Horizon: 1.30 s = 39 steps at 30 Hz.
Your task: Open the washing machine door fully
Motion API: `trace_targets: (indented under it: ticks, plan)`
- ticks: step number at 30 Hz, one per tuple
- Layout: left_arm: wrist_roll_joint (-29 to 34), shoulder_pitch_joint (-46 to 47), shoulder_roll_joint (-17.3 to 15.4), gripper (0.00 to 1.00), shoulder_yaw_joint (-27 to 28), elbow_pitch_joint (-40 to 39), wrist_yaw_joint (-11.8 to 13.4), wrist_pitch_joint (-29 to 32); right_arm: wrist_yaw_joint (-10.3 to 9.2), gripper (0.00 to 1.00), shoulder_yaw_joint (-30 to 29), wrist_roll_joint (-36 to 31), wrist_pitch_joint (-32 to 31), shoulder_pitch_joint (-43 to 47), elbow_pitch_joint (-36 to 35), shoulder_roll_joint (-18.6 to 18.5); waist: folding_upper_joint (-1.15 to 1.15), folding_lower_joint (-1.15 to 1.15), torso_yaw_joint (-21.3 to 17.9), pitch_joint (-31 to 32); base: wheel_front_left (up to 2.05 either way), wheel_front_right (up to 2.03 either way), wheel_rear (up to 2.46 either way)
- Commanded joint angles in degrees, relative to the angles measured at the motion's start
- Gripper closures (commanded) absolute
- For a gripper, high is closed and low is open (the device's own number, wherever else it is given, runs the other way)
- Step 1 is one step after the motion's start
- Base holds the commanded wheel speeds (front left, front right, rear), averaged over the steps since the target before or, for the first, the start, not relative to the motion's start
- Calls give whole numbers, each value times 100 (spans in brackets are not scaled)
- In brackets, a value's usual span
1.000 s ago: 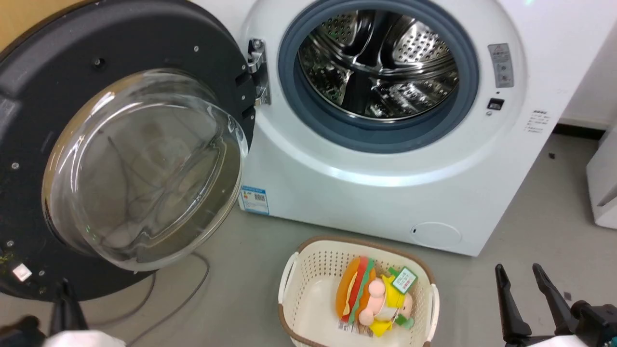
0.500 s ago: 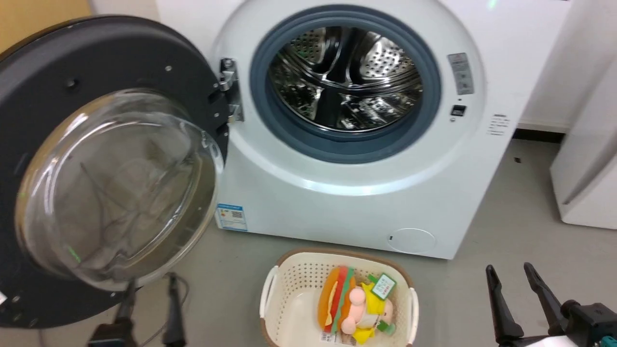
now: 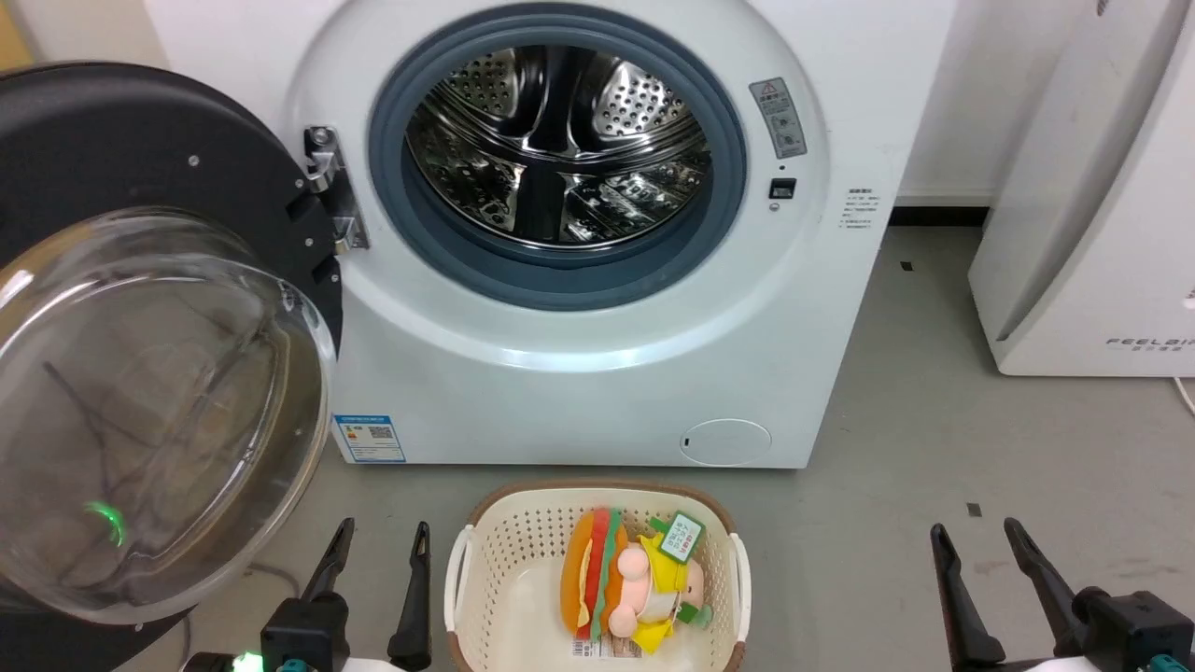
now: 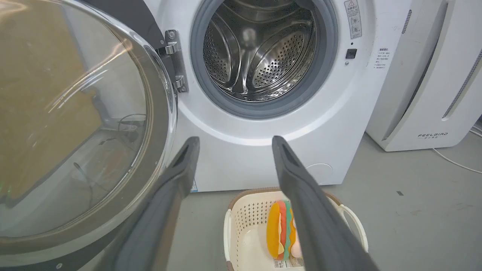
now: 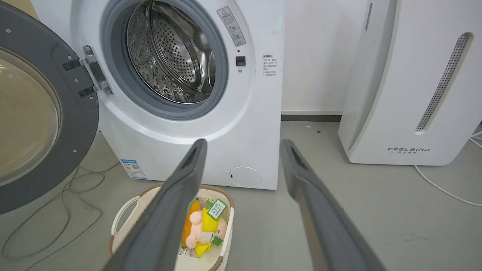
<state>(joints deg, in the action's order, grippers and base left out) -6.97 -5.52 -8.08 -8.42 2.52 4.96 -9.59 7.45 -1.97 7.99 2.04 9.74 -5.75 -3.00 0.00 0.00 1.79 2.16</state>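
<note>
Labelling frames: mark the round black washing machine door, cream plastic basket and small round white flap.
Round black washing machine door (image 3: 112, 140), head view, black frame above the glass.
Cream plastic basket (image 3: 523, 539), head view, perforated back wall.
Small round white flap (image 3: 725, 441), head view, centre.

This is a laundry corner in a plain, sparsely fitted room. A white front-loading washing machine (image 3: 579, 392) stands on a bare grey floor (image 3: 934, 448) against a white wall (image 5: 312, 56) with a dark skirting (image 5: 310, 117). Its round black door (image 3: 140, 159) is swung open beside the steel drum (image 3: 560, 149). A cream laundry basket (image 3: 597, 487) holding plush toys (image 3: 616, 588) sits just before it. A tall white appliance (image 3: 1092, 233) marked FEELBIRD stands near, and a white cable (image 5: 444, 191) trails across the floor.
</note>
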Motion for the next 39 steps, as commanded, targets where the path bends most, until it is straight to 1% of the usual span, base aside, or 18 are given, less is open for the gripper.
trace_targets:
  ticks: [1,5,9,10,39]
  plan:
    - [24,103,-20,0,-6,11,32,34,3,0,5,-41,-26,82,-13,13,0,0,-56,-21,0,0,0]
    - [10,124,-31,0,-36,11,36,103,3,0,25,-34,-34,66,3,13,0,0,-109,-46,0,0,0]
    - [-63,150,-47,0,-59,12,-23,124,3,0,33,-28,-43,46,19,13,0,0,-114,-59,0,0,0]
    - [-68,91,-18,100,-45,1,-26,107,0,100,31,-3,-44,30,11,0,0,0,-114,-59,0,0,0]
    - [93,189,107,100,149,-52,-127,289,1,100,65,-172,-78,-186,131,2,0,0,-130,-93,0,0,0]
